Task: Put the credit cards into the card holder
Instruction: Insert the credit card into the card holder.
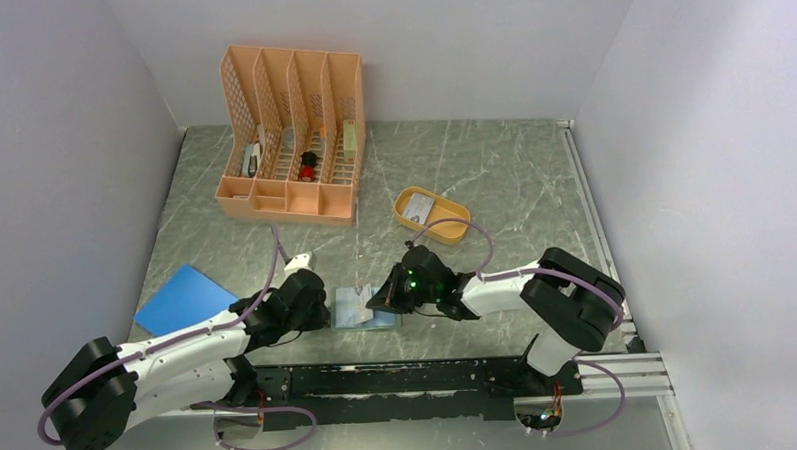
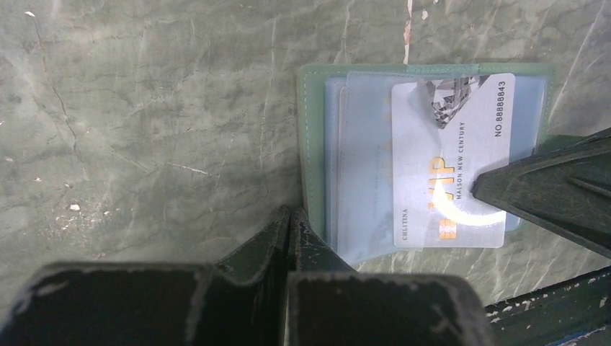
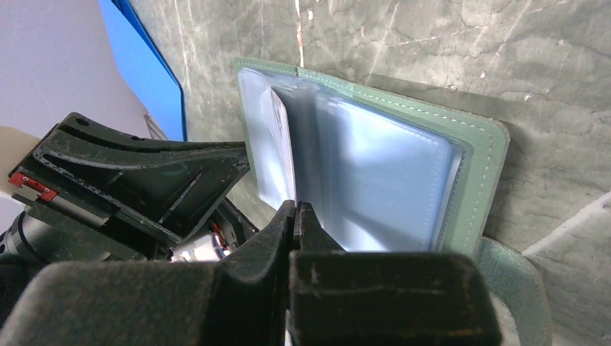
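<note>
card holder (image 2: pixel 311 144) open, green rim, clear pockets; white card (image 2: pixel 439 144) atop

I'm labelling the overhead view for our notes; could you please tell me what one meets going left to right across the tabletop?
In order: blue sheet, left arm's fingers, card holder, orange oval tray. The peach rack spans several of these, so I leave it out.
</note>
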### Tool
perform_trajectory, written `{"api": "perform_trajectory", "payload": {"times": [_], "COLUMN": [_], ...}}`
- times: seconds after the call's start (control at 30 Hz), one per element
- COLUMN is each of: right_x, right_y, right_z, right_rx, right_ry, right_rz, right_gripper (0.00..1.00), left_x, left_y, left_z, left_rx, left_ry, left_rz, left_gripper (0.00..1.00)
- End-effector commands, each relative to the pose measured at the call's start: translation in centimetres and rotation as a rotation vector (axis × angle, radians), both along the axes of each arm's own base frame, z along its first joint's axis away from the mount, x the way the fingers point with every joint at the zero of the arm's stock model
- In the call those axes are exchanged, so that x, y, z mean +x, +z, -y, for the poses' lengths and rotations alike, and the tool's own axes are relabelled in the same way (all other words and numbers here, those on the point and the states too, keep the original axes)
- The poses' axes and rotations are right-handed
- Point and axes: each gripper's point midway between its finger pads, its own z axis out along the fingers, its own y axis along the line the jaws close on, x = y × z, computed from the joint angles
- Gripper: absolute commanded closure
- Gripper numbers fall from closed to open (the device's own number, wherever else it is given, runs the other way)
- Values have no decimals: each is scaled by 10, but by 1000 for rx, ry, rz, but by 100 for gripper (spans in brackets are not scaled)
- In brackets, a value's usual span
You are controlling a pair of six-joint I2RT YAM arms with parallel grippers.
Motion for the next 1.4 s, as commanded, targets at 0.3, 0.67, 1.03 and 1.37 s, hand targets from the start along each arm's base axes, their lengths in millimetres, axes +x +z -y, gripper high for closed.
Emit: {"api": "perform_trajectory", "payload": {"times": [0.3, 0.67, 1.03, 1.37], "right_x": [-9, -10, -5, -15], "right_y": [-17, -7, -2, -9], "right_z": [-4, -1, -5, -23], "right_rx": [-50, -94, -150, -201], "right_ry": [42, 83, 143, 254], "right_rz": [-14, 34, 72, 90], "right_gripper": [100, 79, 48, 50], "left_x": [-17, -15, -12, -8], "left_y": [-13, -13, -10, -5], "left_z": [5, 3, 6, 18], "left_rx": [-45, -34, -41, -71], "left_ry": [-26, -19, -26, -49], "left_rz": [-74, -68, -60, -52], "left_gripper": [95, 95, 95, 95]}}
